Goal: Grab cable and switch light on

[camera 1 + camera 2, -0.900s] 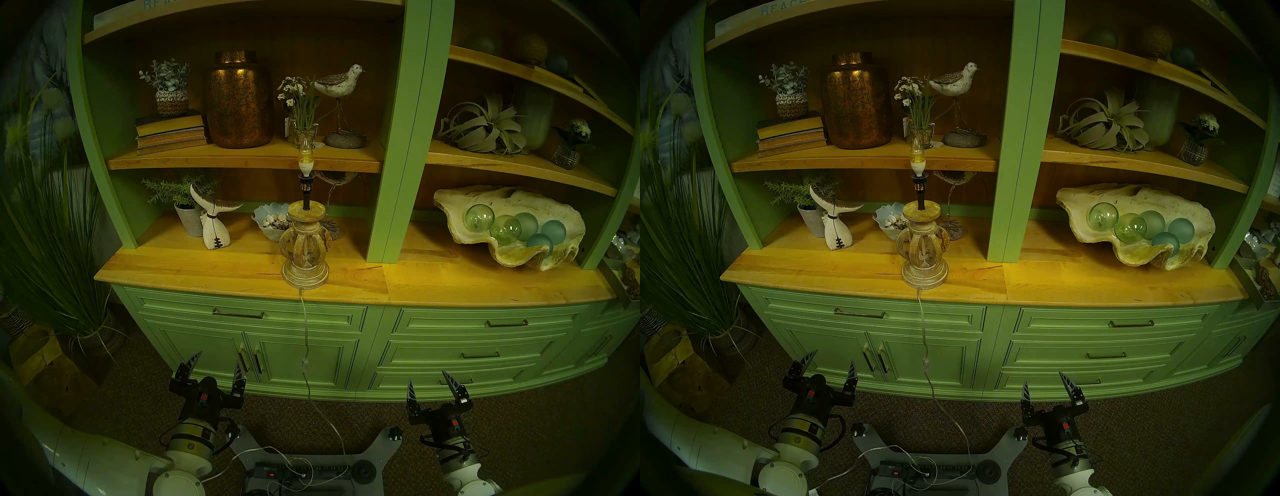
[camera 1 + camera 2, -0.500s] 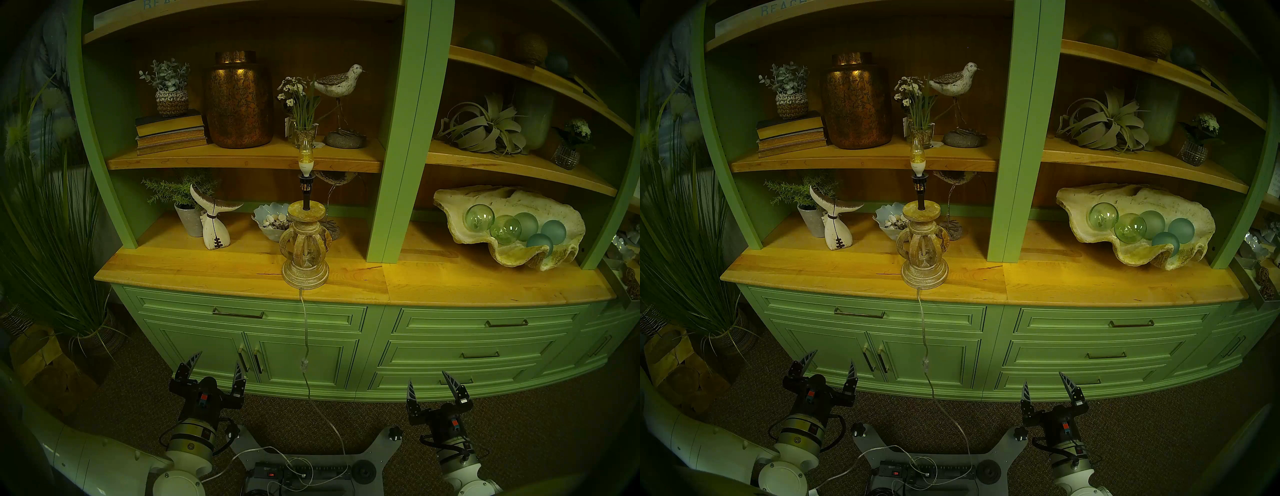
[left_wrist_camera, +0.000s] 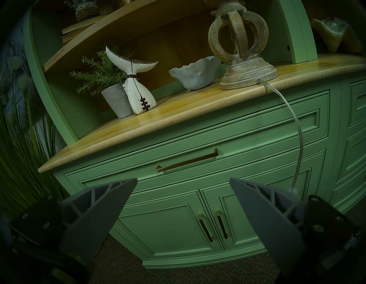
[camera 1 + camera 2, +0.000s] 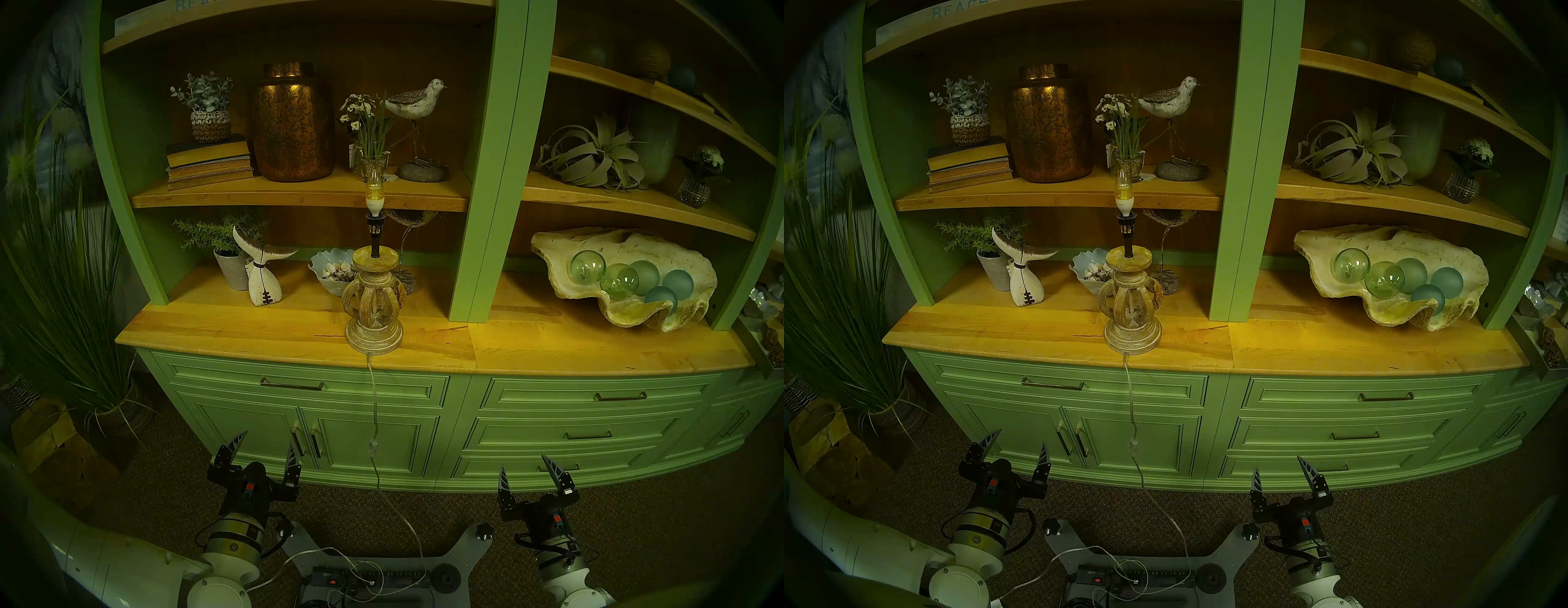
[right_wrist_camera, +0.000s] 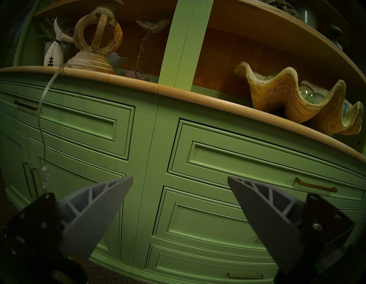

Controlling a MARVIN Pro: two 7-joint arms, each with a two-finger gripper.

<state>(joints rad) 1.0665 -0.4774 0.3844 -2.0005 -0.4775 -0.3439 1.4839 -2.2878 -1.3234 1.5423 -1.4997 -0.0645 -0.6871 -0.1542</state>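
A: Both idle. Left gripper [image 4: 263, 446] fingers spread wide, empty; right gripper [image 4: 526, 467] same. Cable [image 4: 374, 403] hangs from the lamp base [image 4: 374, 335] at the table [image 4: 254, 331] edge, down the cabinet front, between the two grippers and touching neither. Switch block [image 4: 373, 448] sits partway down.

B: Risks?

A: Cord is limp and clear, easy to miss or pinch off-centre. Tugging it could drag the lamp off the edge, I'd guess. Bulb [image 4: 373, 189] looks unlit.

B: View differences?

A: Head view shows the cord's run to the power strip [image 4: 369, 579] on the floor, plus the bulb. Right wrist shows the switch block [image 5: 45, 175] close up; left wrist only catches its top [image 3: 292, 191] behind a finger.
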